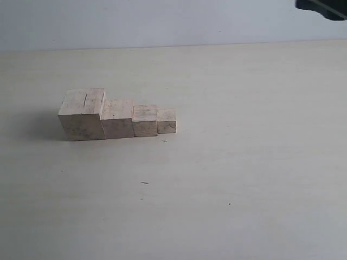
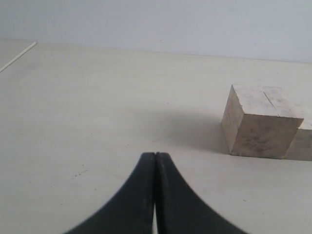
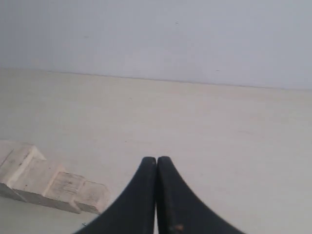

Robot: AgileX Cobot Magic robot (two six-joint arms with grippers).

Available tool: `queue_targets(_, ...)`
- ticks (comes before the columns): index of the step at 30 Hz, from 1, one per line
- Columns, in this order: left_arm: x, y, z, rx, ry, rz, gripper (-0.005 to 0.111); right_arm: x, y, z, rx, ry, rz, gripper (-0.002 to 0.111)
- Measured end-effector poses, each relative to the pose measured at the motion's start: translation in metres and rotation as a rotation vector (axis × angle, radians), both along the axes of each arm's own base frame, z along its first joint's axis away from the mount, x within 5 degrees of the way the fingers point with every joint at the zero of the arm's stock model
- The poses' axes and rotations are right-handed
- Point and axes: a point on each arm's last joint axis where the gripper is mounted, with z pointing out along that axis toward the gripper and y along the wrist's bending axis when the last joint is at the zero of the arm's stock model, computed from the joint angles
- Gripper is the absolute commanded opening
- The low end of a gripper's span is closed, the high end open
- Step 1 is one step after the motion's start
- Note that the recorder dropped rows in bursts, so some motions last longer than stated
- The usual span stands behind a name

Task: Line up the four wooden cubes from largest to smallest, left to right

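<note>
Four pale wooden cubes stand touching in a row on the table in the exterior view: the largest cube (image 1: pixel 82 115) at the left, then the second cube (image 1: pixel 117 118), the third cube (image 1: pixel 145 120) and the smallest cube (image 1: pixel 166 121) at the right. In the left wrist view the largest cube (image 2: pixel 260 121) hides most of the second cube (image 2: pixel 303 139). My left gripper (image 2: pixel 155 155) is shut and empty, well short of that cube. My right gripper (image 3: pixel 157 159) is shut and empty, away from the row, whose smallest cube (image 3: pixel 92 196) is nearest it.
The pale table (image 1: pixel 244 135) runs back to a light wall. A dark part of an arm (image 1: pixel 323 7) shows at the top right corner of the exterior view. Small dark specks (image 1: pixel 144 183) mark the tabletop.
</note>
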Motion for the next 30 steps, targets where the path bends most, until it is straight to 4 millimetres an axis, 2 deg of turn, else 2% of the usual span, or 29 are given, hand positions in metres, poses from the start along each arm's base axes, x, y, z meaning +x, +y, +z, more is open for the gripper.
queue_targets(7,0.0,0.0,0.0,0.0,0.0,0.0,0.0,-0.043,-0.062,-0.01,0.012,-0.088,-0.213,0.0)
queue_targets(12,0.0,0.0,0.0,0.0,0.0,0.0,0.0,-0.082,-0.091,-0.026,-0.051,-0.182,-0.334,0.0)
queue_targets(16,0.0,0.0,0.0,0.0,0.0,0.0,0.0,-0.111,-0.102,-0.041,-0.083,-0.264,-0.401,0.0)
queue_targets(20,0.0,0.0,0.0,0.0,0.0,0.0,0.0,-0.131,-0.107,-0.061,-0.077,-0.311,-0.451,0.0)
queue_targets(21,0.0,0.0,0.0,0.0,0.0,0.0,0.0,-0.139,-0.108,-0.072,-0.069,-0.323,-0.464,0.0)
queue_targets(25,0.0,0.0,0.0,0.0,0.0,0.0,0.0,-0.151,-0.108,-0.099,-0.042,-0.35,-0.474,0.0)
queue_targets(30,0.0,0.0,0.0,0.0,0.0,0.0,0.0,-0.155,-0.108,-0.119,-0.032,-0.35,-0.476,0.0)
